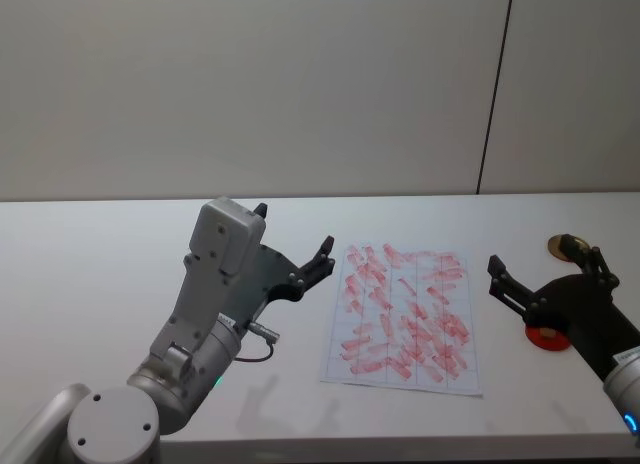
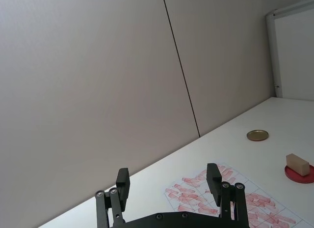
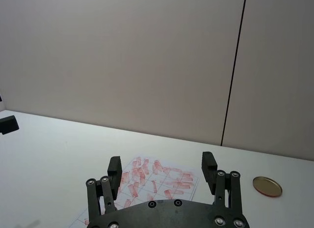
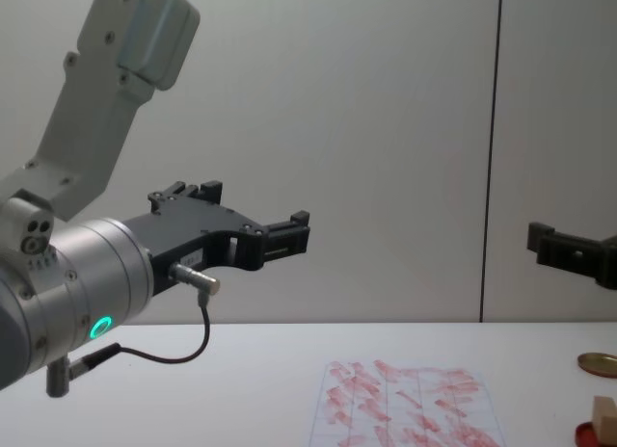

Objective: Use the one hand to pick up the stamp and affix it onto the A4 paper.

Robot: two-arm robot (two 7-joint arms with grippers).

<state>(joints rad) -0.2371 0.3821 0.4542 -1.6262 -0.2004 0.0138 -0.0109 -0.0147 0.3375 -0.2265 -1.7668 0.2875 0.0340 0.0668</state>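
From my station, a plain grey-beige wall (image 1: 250, 84) fills the space behind the white bench (image 1: 100, 274). The wall is built of flat panels. One thin dark vertical seam (image 1: 497, 84) runs down it to the bench's back edge, right of centre in the head view. In the left wrist view a white framed panel (image 2: 294, 56) (a door or a cabinet, I cannot tell which) stands past the end of the bench. The light is soft and even, leaving faint shadows on the bench top.
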